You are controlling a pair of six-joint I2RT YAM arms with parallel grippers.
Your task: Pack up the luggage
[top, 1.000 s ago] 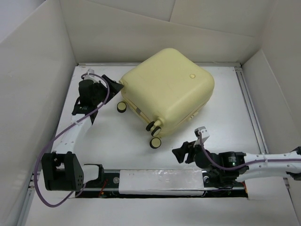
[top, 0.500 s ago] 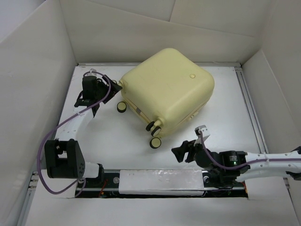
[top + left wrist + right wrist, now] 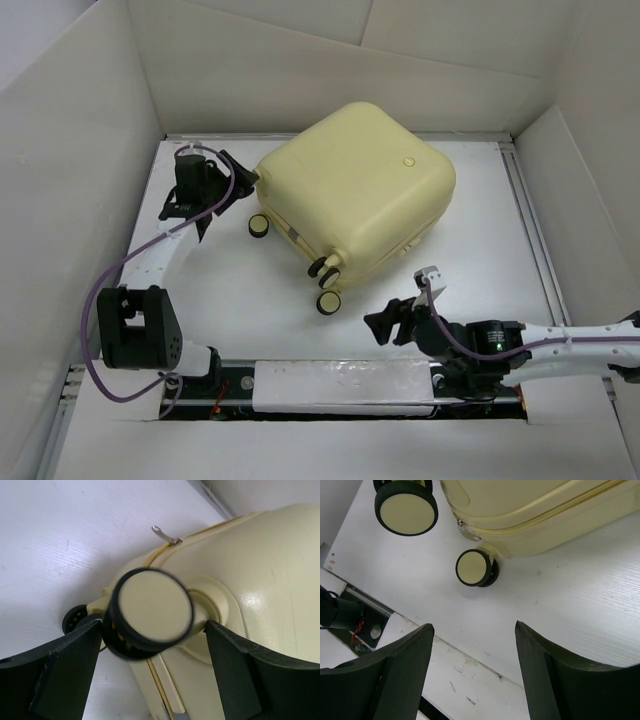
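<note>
The luggage lies closed and flat on the white counter, toward its far side. It is turned at an angle, so its casters face the near left. The left end effector is open and straddles one caster wheel at the far-left corner without visibly clamping it. This position probably serves to steady or turn the shell, or to reach the zipper pull just beyond. The right end effector is open and empty. It hovers low over the counter, aimed at the near caster, and appears ready to brace that corner. Compared with one second ago, the left end effector has moved farther from the bases and closer to the corner. The right arm has stayed almost still, and the luggage has barely moved.
</note>
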